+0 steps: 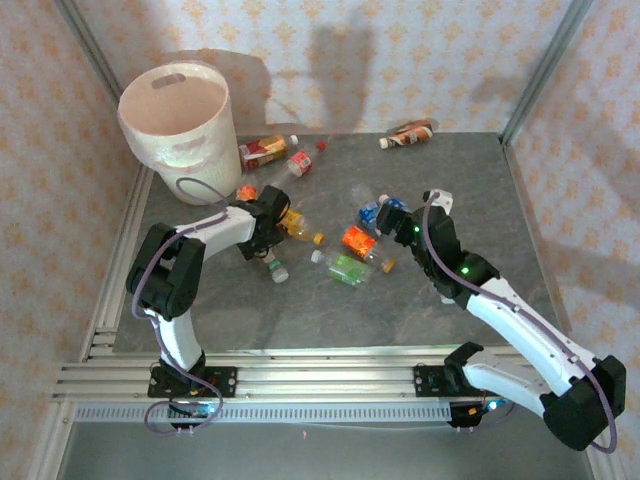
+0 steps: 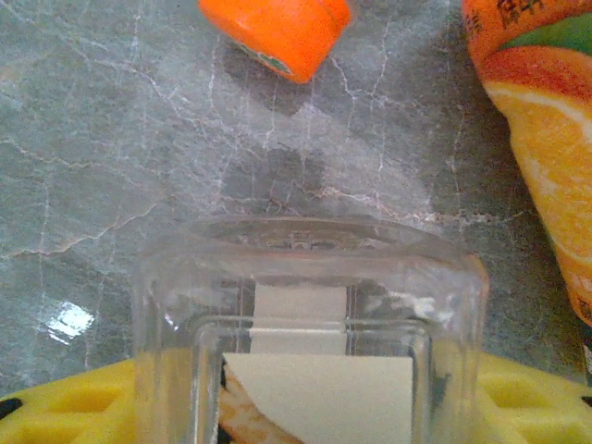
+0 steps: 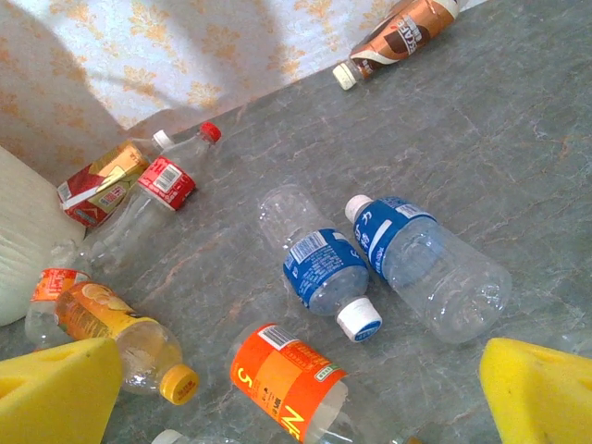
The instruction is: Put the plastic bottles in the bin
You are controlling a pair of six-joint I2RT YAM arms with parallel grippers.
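The bin [image 1: 175, 115] stands at the table's back left. My left gripper [image 1: 264, 238] is low over the table, its yellow pads [image 2: 65, 407] closing on both sides of a clear bottle [image 2: 310, 305] with a white label that lies on the table. An orange-labelled clear bottle and an orange-fruit labelled bottle [image 2: 546, 157] lie just beyond it. My right gripper [image 1: 420, 222] hangs open above the middle cluster, with an orange-labelled bottle [image 3: 291, 379] below its spread fingers [image 3: 55, 393]. Two blue-labelled bottles [image 3: 324, 268] lie a little farther off.
A yellow-capped bottle [image 3: 120, 338], a red-labelled bottle [image 3: 162, 185] and a crushed red-gold one [image 3: 97, 180] lie toward the bin. A brown bottle [image 1: 410, 133] rests by the back wall. A green-labelled bottle [image 1: 348, 268] lies mid-table. Metal posts frame the table's corners.
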